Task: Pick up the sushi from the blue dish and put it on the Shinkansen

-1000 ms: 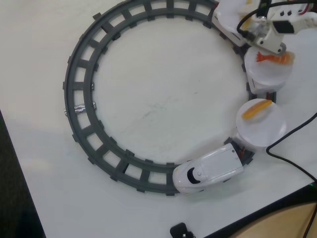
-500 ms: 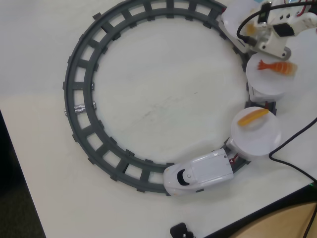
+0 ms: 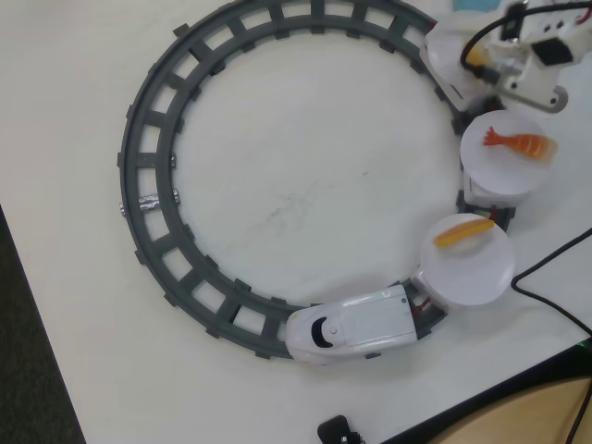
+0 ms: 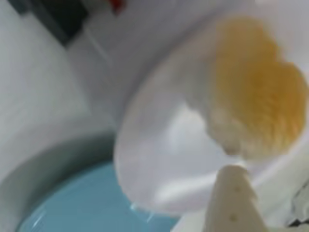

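The sushi (image 4: 256, 92) shows best in the wrist view: a blurred peach-yellow piece with a whitish edge, lying on a round white plate (image 4: 159, 159) just ahead of the one pale gripper finger (image 4: 231, 203) that rises from the bottom edge. Below and to the left of that finger, past the plate's rim, lies the blue dish (image 4: 91, 203), partly covered by the plate. The second finger is out of frame, so whether the gripper is apart or together cannot be told; nothing shows it clamped on the sushi.

The overhead view hides part of this under the arm (image 3: 532, 51) at the top right corner, above the rearmost car. It also gives the Shinkansen (image 3: 356, 326) on the grey track (image 3: 148, 185), well away from the arm, with an orange shrimp (image 3: 521, 143) and a yellow-orange strip (image 3: 462, 231) on its two nearer plates.
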